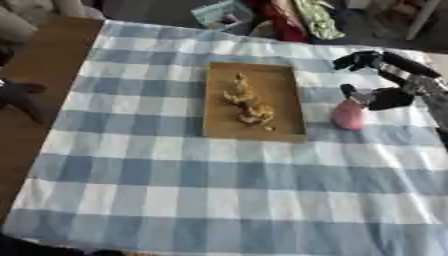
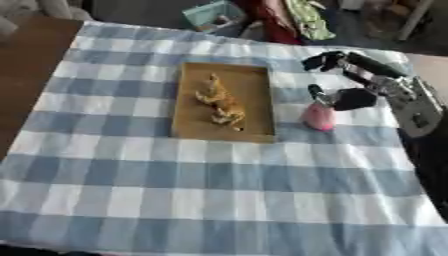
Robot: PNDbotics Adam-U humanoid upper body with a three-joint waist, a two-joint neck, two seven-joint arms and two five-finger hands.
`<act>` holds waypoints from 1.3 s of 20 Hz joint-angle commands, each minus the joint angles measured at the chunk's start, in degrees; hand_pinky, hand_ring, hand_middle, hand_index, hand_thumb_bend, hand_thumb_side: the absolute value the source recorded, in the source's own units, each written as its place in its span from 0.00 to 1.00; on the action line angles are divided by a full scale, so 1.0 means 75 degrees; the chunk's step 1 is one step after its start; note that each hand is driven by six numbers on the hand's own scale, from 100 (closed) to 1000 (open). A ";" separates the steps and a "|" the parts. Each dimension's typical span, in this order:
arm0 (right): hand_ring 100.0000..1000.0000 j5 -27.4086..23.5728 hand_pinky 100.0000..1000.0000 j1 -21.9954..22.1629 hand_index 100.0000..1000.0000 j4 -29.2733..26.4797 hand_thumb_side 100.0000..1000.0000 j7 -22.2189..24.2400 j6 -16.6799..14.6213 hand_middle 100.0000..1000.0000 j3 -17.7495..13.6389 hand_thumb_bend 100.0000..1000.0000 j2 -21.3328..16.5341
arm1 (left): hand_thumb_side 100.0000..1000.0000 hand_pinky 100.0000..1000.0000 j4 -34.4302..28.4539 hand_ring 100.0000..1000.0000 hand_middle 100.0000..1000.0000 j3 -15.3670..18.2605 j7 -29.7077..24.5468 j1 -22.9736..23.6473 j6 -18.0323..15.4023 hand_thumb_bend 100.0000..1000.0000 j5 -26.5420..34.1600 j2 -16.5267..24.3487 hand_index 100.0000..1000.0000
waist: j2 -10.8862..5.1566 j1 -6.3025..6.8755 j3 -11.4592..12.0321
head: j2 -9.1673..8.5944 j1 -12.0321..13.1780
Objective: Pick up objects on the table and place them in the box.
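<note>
A shallow brown box (image 1: 284,95) lies on the checked cloth, with a yellow-orange toy animal inside it. Just right of the box a pink rounded object (image 2: 318,117) sits on the cloth. My right hand (image 2: 354,98) comes in from the right and hovers over it. The thumb (image 2: 316,92) is at the object's top and the fingers (image 2: 324,60) spread up and away, so nothing is grasped. A dark shape (image 1: 17,96) at the left edge of the left eye view may be my left hand; its fingers are not clear.
The blue and white cloth (image 1: 219,190) covers most of the table, with bare brown wood (image 1: 39,60) along its left side. Clutter in teal, red and green (image 2: 262,15) lies beyond the far edge.
</note>
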 commanded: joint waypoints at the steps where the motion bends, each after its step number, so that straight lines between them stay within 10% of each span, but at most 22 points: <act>1: 0.87 0.0467 0.83 -0.0190 0.91 0.0143 0.55 0.0048 -0.0128 0.79 -0.0168 0.00 -0.0140 | 0.66 0.89 -0.0146 0.51 0.51 0.0125 0.0003 0.0009 -0.0021 0.00 -0.0078 0.0048 0.71 | -0.0108 0.0020 0.0019 | 0.0066 -0.0037; 26: 0.86 0.2641 0.82 -0.0052 0.93 0.0642 0.81 -0.0048 -0.0026 0.82 -0.0365 0.15 -0.0427 | 0.70 0.90 -0.0146 0.51 0.51 0.0138 -0.0103 0.0349 0.0049 0.00 -0.0773 -0.0304 0.71 | -0.0100 -0.0021 -0.0017 | 0.0084 -0.0064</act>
